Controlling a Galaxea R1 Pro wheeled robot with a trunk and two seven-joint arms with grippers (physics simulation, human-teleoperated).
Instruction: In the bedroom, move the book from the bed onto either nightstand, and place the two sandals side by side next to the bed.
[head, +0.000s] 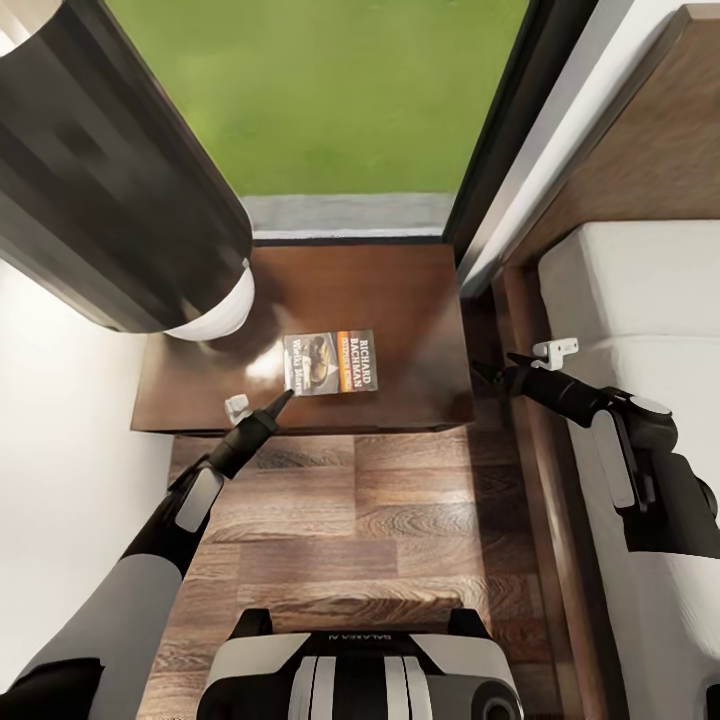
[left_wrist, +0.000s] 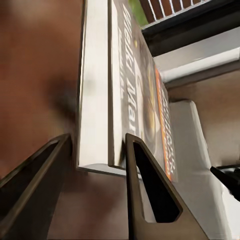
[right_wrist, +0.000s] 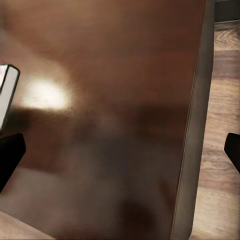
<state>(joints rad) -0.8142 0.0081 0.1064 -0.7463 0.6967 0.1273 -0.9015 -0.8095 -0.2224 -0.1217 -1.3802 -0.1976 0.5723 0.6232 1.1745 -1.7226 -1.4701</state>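
Straight ahead of you a tall window (head: 330, 90) shows flat green outside, with a dark frame (head: 500, 130) down its right side and a grey sill (head: 345, 212) along the bottom. Below the sill stands the reddish-brown nightstand (head: 420, 300), its top catching a soft pale glare (head: 262, 362). That same sheen lies blurred on the wood in the right wrist view. A plain white wall (head: 60, 420) runs down your left. The floor (head: 400, 520) is brown wood plank with a visible grain. To your right is the bed (head: 655, 140), its dark brown frame touching a white strip of wall, with a pale mattress (head: 640, 290) inside.
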